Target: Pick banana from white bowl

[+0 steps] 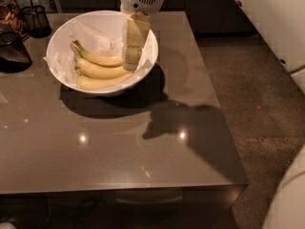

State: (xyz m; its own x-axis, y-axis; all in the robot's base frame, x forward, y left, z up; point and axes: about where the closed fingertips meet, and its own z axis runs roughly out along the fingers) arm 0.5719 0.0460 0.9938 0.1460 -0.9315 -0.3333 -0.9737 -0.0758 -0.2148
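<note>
Lying by the claw (pixel 132 62): bananas (pixel 97 71) in white bowl (pixel 53 42)

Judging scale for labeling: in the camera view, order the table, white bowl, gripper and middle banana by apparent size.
1. table
2. white bowl
3. gripper, over the bowl's right side; may be nearer the camera
4. middle banana

Place: kitchen, probably.
Evidence: counter (pixel 109 156) under gripper (pixel 131 58); dark cabinets (pixel 209 8) behind it; glass containers (pixel 13 51) left of it.
Gripper: over white bowl (pixel 55 44).
</note>
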